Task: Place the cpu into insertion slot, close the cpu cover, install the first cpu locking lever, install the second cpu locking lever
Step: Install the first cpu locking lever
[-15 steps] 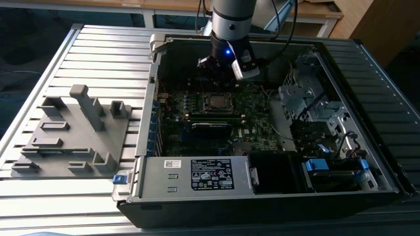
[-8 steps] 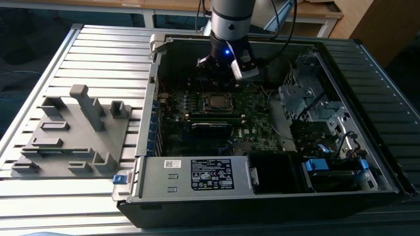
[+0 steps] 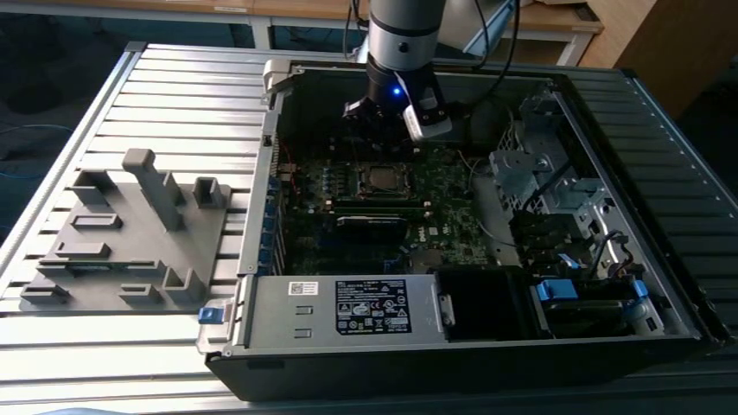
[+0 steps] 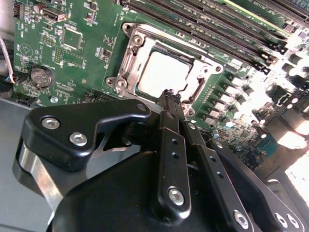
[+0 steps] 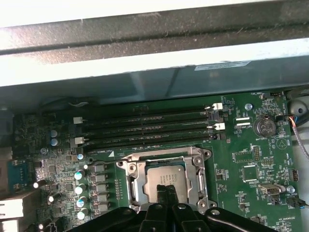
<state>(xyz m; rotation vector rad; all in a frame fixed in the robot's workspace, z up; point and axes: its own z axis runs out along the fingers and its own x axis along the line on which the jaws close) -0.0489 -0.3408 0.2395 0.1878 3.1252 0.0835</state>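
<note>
The cpu (image 4: 163, 72), a small silver-grey square, lies flat in the insertion slot on the green motherboard (image 4: 87, 58), which hides the slot's recess. The cpu cover (image 4: 126, 62), a silvery frame, lies down around it. In the first wrist view the cpu (image 5: 163, 177) and the cover (image 5: 134, 180) sit just beyond my fingertips. My gripper (image 4: 169, 95) hovers over the cpu's near edge, fingers shut together with nothing between them. In the exterior view the gripper (image 3: 386, 121) hangs inside the open computer case, a little behind the cpu (image 3: 381, 178). I cannot tell how the locking levers stand.
Long black memory slots (image 5: 145, 128) run beside the socket, and a coin battery (image 5: 264, 126) sits nearby. The case walls (image 3: 259, 216) enclose the board, with a power supply (image 3: 346, 307) in front and a drive cage (image 3: 531, 173) on the exterior view's right. A grey fixture plate (image 3: 127, 233) lies outside.
</note>
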